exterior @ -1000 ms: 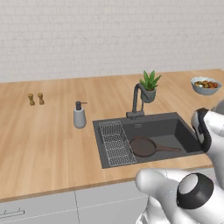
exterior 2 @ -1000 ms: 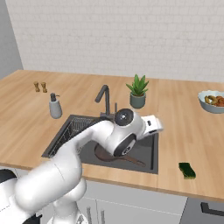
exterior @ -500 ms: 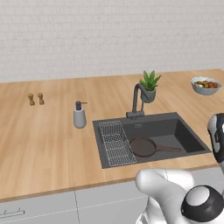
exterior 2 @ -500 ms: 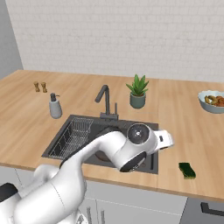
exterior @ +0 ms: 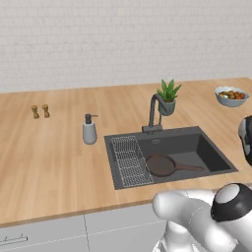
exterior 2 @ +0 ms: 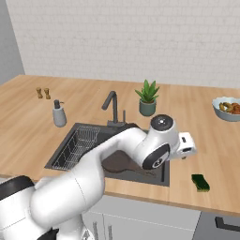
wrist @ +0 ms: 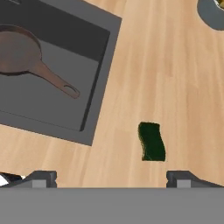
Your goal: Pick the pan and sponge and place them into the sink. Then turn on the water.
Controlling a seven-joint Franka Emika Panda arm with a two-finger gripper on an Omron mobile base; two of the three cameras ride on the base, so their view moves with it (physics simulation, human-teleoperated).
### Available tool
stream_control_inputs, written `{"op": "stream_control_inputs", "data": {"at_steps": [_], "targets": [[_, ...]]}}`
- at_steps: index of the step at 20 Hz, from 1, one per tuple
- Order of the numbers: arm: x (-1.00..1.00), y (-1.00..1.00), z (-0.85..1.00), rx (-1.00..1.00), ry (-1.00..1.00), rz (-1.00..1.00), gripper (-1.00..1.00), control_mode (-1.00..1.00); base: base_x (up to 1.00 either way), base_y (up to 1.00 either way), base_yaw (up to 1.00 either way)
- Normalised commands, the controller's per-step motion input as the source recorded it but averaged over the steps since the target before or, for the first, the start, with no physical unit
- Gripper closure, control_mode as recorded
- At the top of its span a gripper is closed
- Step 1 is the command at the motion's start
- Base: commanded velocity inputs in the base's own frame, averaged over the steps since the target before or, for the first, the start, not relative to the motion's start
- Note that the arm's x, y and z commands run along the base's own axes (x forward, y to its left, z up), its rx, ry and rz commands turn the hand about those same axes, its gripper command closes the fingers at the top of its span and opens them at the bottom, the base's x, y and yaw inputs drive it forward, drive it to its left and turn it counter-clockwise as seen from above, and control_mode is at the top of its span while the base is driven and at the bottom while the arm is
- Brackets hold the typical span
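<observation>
The dark brown pan lies flat in the dark grey sink, its handle toward the right; in the hand view the pan sits at the upper left of the sink. The green sponge rests on the wooden counter to the right of the sink. My gripper hovers above the counter, open wide with nothing between its fingers, and the sponge lies just ahead of it, slightly toward the right fingertip. My arm hides part of the pan. No stream shows at the tap.
A wire rack fills the sink's left side. A potted plant stands behind the tap, a soap dispenser to the sink's left, two small shakers farther left. A bowl of food sits at the back right.
My arm has swung right, from over the sink out above the right counter near the sponge. The pan has stayed in the sink.
</observation>
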Motion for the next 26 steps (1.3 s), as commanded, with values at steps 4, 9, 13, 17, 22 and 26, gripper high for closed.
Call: {"op": "stream_control_inputs", "data": {"at_steps": [4, 9, 13, 17, 22, 26], "targets": [[0.0, -0.31, -0.09, 0.09, 0.06, -0.01, -1.0, -1.0, 0.0, 0.0, 0.0], [0.0, -0.36, -0.21, 0.08, 0.06, 0.0, -1.0, -1.0, 0.0, 0.0, 0.0], [0.05, -0.35, -0.27, 0.02, 0.2, 0.0, -1.0, -1.0, 0.0, 0.0, 0.0], [0.01, -0.26, -0.35, 0.0, 0.16, 0.0, -1.0, -1.0, 0.0, 0.0, 0.0], [0.0, -0.22, -0.32, 0.0, 0.04, 0.0, -1.0, -1.0, 0.0, 0.0, 0.0], [0.02, -0.19, -0.28, 0.0, 0.0, 0.0, -1.0, -1.0, 0.0, 0.0, 0.0]]}}
